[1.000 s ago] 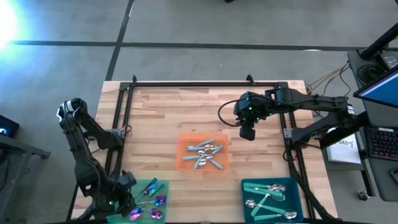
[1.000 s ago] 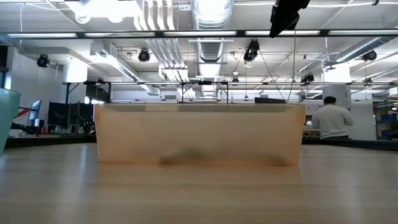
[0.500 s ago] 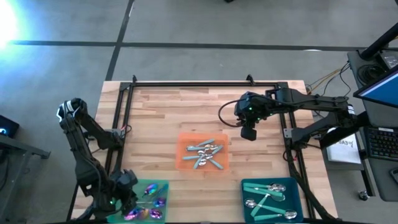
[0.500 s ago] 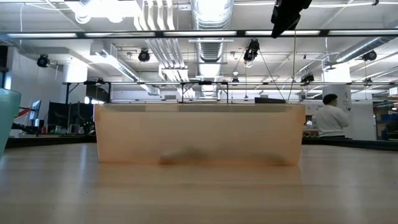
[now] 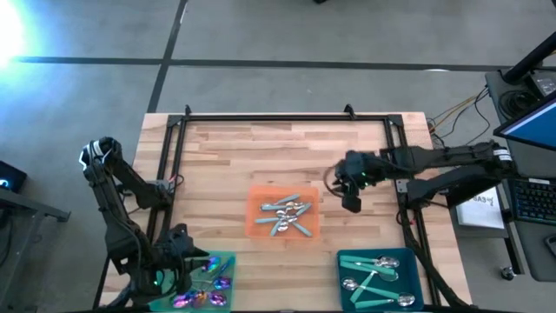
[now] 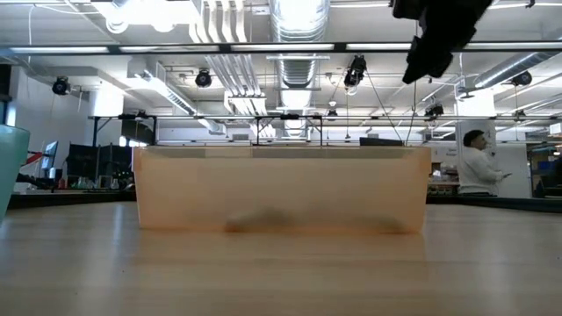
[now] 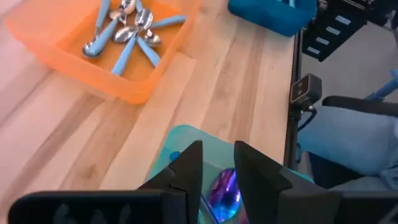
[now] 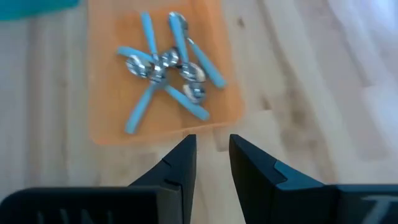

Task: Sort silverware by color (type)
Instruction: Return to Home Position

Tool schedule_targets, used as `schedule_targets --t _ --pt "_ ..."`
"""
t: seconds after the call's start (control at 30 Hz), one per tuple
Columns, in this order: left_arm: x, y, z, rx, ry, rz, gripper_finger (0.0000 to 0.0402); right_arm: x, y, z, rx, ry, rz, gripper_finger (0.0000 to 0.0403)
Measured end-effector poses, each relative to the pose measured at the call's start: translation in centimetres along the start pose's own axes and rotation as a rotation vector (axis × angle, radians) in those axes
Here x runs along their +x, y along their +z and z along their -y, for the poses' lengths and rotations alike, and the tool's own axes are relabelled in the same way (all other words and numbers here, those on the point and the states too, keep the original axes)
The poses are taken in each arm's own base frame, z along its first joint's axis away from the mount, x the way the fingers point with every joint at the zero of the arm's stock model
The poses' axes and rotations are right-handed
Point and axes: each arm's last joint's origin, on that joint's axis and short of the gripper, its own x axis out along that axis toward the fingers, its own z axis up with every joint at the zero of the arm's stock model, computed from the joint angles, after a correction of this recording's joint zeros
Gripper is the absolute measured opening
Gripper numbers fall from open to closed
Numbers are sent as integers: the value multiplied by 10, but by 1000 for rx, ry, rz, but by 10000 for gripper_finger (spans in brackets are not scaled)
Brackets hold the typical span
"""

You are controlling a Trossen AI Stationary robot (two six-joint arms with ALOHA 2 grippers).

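Observation:
The silverware lies in three trays. Light-blue-handled spoons with silver bowls (image 5: 285, 211) are piled in the orange tray (image 5: 261, 228) at the table's middle. Spoons with iridescent purple bowls (image 5: 213, 283) lie in the green tray (image 5: 228, 258) at the near left. Teal-handled spoons (image 5: 373, 274) lie in the teal tray (image 5: 415, 261) at the near right. My left gripper (image 7: 217, 163) hangs open over the green tray, with a purple bowl (image 7: 225, 190) showing below the gap. My right gripper (image 8: 211, 149) is open, up in the air just right of the orange tray (image 8: 106, 124).
Black frame rails (image 5: 174, 165) (image 5: 407, 204) run along the table's left, right and far sides. Bare wood (image 5: 278, 152) lies beyond the orange tray. In the low view the orange tray's wall (image 6: 281, 189) fills the middle, and a person (image 6: 479, 171) stands in the room behind.
My right gripper has come down and toward the table's near edge, ending beside the orange tray's right side. My left gripper has stayed over the green tray and turned about its wrist.

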Motion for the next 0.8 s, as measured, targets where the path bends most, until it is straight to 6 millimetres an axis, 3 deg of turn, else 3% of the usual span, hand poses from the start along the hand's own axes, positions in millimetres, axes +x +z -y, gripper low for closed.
schedule_targets --t 0.4,0.8 --pt "0 1 -7 138 64 70 75 24 -63 -6 55 43 405 86" --pt "17 -20 -31 141 150 58 75 63 -118 3 12 -36 389 86"
